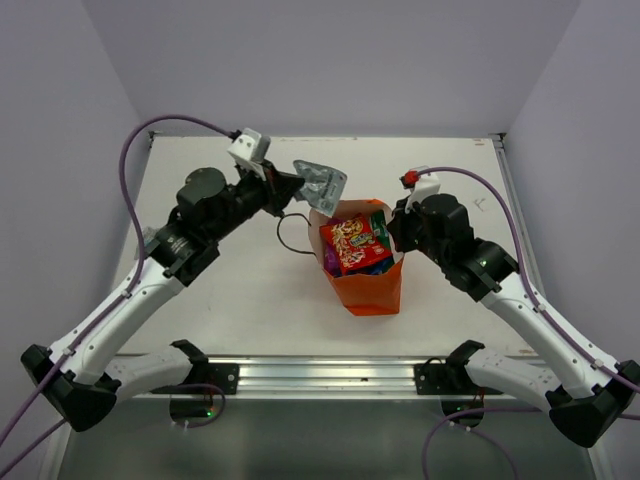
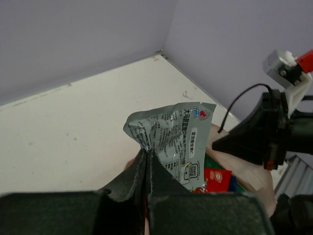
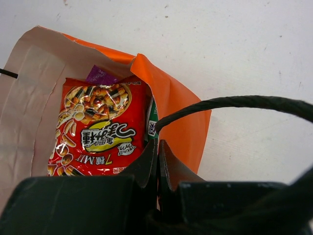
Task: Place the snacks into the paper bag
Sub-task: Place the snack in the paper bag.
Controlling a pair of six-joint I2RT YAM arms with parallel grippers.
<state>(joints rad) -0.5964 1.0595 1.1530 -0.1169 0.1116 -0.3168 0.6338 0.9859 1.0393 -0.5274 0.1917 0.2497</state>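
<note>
Clamps the silver-grey packet [image 1: 322,181] by one corner in the left gripper [image 1: 293,182], raised just outside the far left rim of the paper bag [image 1: 372,290]. Pinches the right rim, it seems, with the right gripper [image 1: 398,225], jaws together. Calls for a short rightward carry.

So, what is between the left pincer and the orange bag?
The silver-grey packet, held in the left pincer, by the rim of the orange bag; the top view shows it.

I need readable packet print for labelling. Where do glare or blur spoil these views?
Top external: even light, sharp, soft shadows only. Left wrist: silver-grey packet print readable, near fingers dark and blurred. Right wrist: glare streaks on the red packet in the paper bag, near fingers blurred.
</note>
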